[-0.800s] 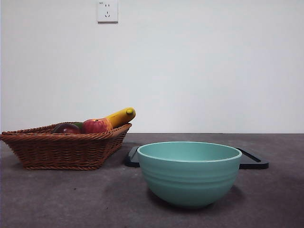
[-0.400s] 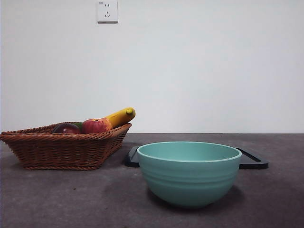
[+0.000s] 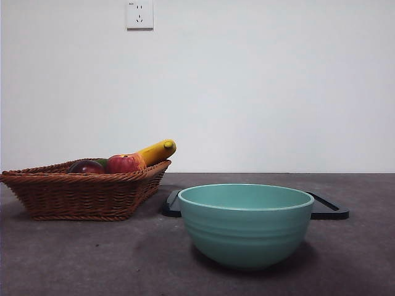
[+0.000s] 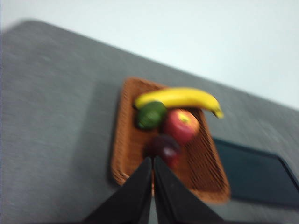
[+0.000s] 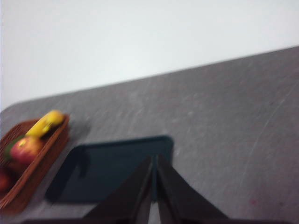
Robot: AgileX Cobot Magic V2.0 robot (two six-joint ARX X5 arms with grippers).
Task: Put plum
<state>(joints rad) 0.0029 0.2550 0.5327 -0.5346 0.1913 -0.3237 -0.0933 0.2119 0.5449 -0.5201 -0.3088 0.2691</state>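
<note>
The round dark maroon-purple plum lies inside the brown woven wicker basket, at the part of the basket that is closest to the left gripper. Its skin is smooth and very dark, almost black-red, and in the front view only its top shows above the basket rim, with a small shine on it. Just beside it is the red apple with yellow streaks, and I think the two touch, but the left wrist picture is blurred. The green fruit is on the other side of the apple, and the long yellow banana lies across the far end of the basket, its tip going over the rim.

The left gripper is above the desk, near the basket edge, and its jaws are clenched together with nothing between them. The right gripper is short of the flat dark rectangular tray, its jaws also pressed together and empty.

The light green ceramic bowl stands on the grey desk in front of the tray, apart from the basket.
</note>
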